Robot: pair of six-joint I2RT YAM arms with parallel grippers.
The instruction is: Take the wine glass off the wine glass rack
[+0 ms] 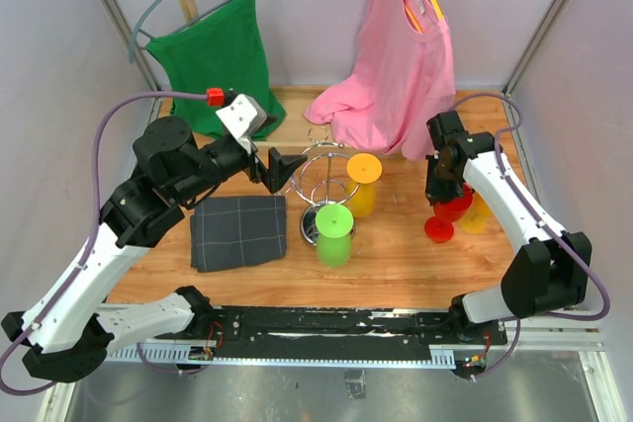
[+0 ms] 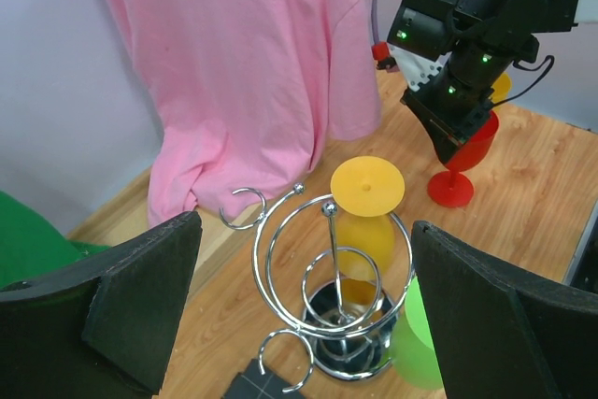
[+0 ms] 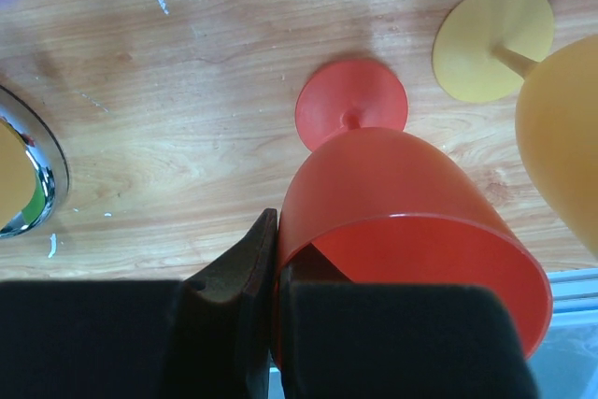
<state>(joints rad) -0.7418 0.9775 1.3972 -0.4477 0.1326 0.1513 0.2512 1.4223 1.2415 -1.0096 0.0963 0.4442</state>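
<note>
The chrome wire wine glass rack point(image 1: 324, 183) stands mid-table; the left wrist view shows it from close by point(image 2: 334, 268). A yellow wine glass point(image 1: 362, 185) hangs inverted on its right side, and it also shows in the left wrist view point(image 2: 366, 217). A green wine glass point(image 1: 334, 234) is inverted at its near side. My left gripper point(image 1: 281, 172) is open and empty just left of the rack, with the fingers point(image 2: 140, 301) wide apart. My right gripper point(image 1: 442, 185) is shut on the rim of an upright red wine glass point(image 3: 402, 193), whose foot point(image 3: 351, 105) rests on the table.
Another yellow glass point(image 3: 561, 128) stands right of the red one. A folded dark grey cloth point(image 1: 238, 231) lies left of the rack. A pink shirt point(image 1: 401, 56) and a green shirt point(image 1: 213, 56) hang at the back. Frame posts edge the table.
</note>
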